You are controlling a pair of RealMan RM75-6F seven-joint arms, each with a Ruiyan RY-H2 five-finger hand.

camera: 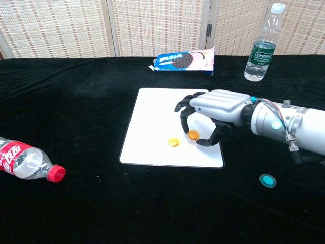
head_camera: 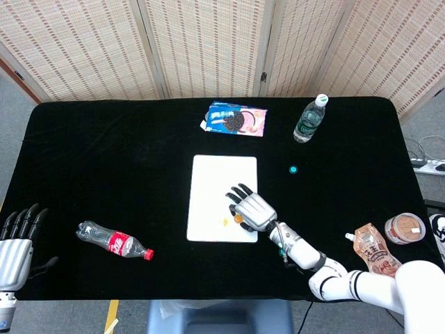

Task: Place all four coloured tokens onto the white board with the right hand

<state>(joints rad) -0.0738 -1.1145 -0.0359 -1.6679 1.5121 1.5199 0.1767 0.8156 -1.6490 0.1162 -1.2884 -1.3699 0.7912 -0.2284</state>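
Token (camera: pixel 193 134) under robot hand (camera: pixel 216 109) on board (camera: pixel 152 122) | fingers curled, grip unclear

Cola bottle (camera: pixel 28 163), cookie pack (camera: pixel 184 60), water bottle (camera: pixel 262 44)

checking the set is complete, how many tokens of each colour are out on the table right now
Small round orange tokens: 2
Small round teal tokens: 2
Total: 4

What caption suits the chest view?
Right robot hand over white board, two orange tokens beneath.
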